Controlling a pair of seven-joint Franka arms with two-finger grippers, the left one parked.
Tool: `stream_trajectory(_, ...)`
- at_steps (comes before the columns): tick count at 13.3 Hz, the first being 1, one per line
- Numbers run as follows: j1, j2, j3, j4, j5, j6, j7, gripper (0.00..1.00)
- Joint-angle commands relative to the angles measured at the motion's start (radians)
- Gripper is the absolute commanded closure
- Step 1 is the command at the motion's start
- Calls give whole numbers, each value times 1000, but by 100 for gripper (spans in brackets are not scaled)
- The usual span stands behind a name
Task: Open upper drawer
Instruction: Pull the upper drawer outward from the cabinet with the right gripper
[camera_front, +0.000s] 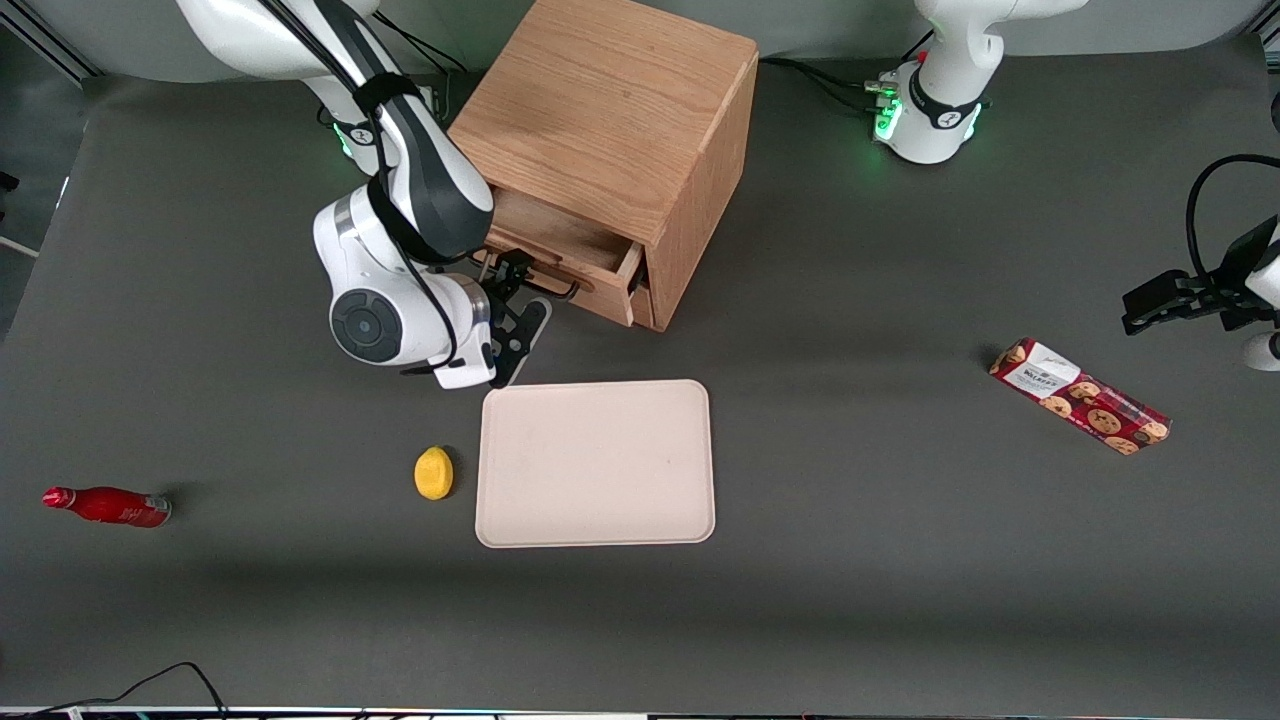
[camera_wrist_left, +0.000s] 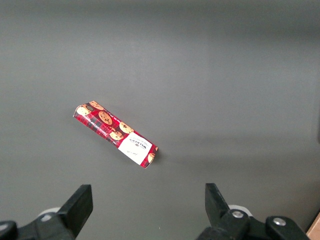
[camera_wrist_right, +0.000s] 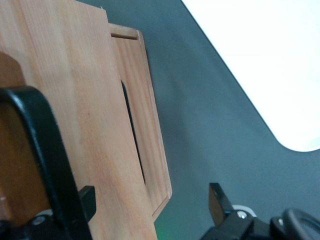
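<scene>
The oak cabinet stands at the back of the table. Its upper drawer is pulled partway out, and the inside of its light-wood tray shows. My right gripper is in front of the drawer, at its thin black wire handle. In the right wrist view the gripper is open with the fingers wide apart. The drawer's front panel lies between them. The black handle runs close beside one finger and is not clamped. The bottom drawer's front shows next to it, set farther back.
A cream tray lies nearer the front camera than the cabinet, with a yellow lemon beside it. A red bottle lies toward the working arm's end. A red cookie box lies toward the parked arm's end and also shows in the left wrist view.
</scene>
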Motion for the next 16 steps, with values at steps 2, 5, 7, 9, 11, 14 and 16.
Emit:
stream_trajectory(2,-53,80,19,79,-7,-4,-69,0)
stream_trajectory(5,-64,88,19,98,-10,-4,-73,0)
stream_trajectory(7,-79,94,19,111,-11,-4,-84,0)
stream_trajectory(9,-93,103,17,128,-13,-4,-102,0)
stream_trajectory(11,-112,111,17,144,-14,-2,-119,0)
stream_trajectory(14,-133,129,17,173,-16,-4,-138,0)
stream_trajectory(16,-142,134,16,182,-16,-2,-139,0)
